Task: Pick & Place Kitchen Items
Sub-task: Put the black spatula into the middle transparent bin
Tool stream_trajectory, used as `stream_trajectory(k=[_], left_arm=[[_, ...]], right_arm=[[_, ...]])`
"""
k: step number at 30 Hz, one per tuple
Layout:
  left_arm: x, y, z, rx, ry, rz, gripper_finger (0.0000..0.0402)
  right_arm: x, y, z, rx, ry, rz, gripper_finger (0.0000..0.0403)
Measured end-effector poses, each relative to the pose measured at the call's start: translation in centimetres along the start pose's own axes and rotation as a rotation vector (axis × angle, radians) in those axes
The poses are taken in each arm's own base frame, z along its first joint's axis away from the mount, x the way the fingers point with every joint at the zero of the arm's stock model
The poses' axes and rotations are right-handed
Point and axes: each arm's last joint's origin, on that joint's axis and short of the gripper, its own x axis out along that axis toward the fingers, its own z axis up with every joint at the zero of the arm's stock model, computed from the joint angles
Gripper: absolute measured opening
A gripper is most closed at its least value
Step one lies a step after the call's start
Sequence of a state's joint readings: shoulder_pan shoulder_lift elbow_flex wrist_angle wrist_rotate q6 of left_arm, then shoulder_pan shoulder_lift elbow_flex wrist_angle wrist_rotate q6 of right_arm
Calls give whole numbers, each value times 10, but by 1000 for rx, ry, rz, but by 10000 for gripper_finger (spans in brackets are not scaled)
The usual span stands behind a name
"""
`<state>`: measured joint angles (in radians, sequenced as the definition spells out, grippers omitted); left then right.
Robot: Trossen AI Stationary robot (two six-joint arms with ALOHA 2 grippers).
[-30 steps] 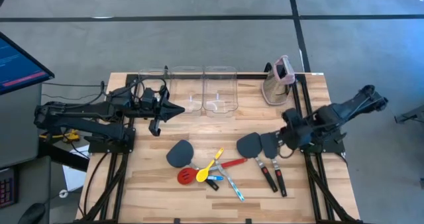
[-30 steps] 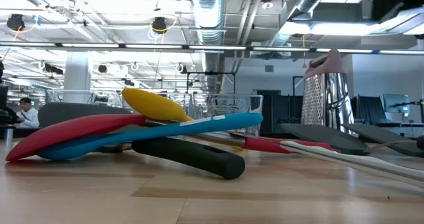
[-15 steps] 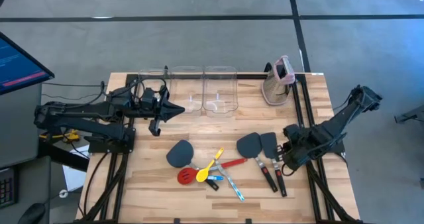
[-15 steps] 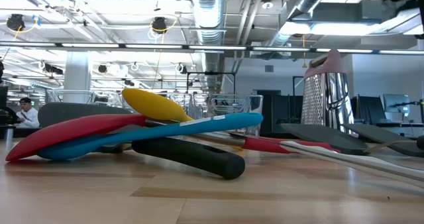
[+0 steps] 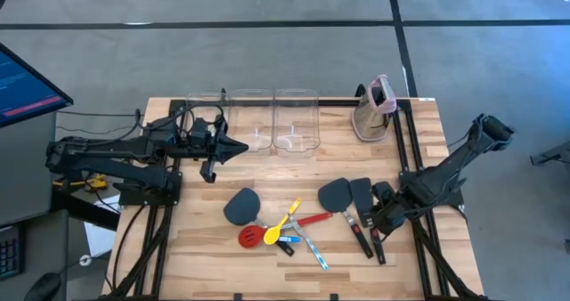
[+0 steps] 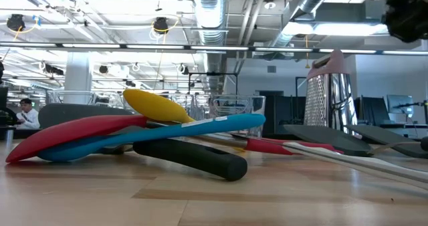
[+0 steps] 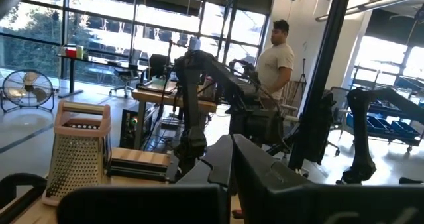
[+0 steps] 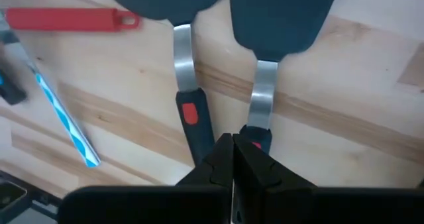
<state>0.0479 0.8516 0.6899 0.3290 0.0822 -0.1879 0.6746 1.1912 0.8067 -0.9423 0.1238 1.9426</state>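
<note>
Change noted: over the last second the right arm has swung down and toward the near side, bringing the right gripper (image 5: 378, 219) from beside the spatula blades to directly above the handles of the 2 spatulas (image 5: 354, 196) on the right of the table (image 5: 427, 132). Judgement: an approach for a first pick; no item has yet been lifted or placed.

Right gripper: fingers pressed together, holding nothing. In the right wrist view it hovers over the 2 black-red handles (image 8: 191, 121), nearest the right-hand one; contact cannot be confirmed. It would need to open before any grasp.

Left gripper (image 5: 239, 147): fingers together, empty, parked just beside the clear bins (image 5: 272, 118) at the far side.

Remaining items: a 3rd spatula (image 5: 240, 206), red slotted spoon (image 5: 250, 237), yellow spoon (image 5: 283, 224) and a blue spoon lie clustered near centre, untouched. The grater (image 5: 374, 108) stands at the far right.
</note>
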Motion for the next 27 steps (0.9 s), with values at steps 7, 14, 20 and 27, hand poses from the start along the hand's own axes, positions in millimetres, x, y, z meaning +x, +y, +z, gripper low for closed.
stream_trajectory(k=[7, 14, 20, 27], left_arm=[[0, 0, 0, 0, 0, 0, 1], [0, 0, -1, -1, 7, 1, 1], [0, 0, -1, -1, 9, 2, 1], [0, 0, -1, -1, 13, 2, 1]], right_arm=[[8, -6, 1, 17, 23, -34, 10], [15, -8, 0, 11, 26, -73, 96], [30, -6, -3, -2, -4, -149, 173], [56, 3, -10, -6, -19, -189, 194]])
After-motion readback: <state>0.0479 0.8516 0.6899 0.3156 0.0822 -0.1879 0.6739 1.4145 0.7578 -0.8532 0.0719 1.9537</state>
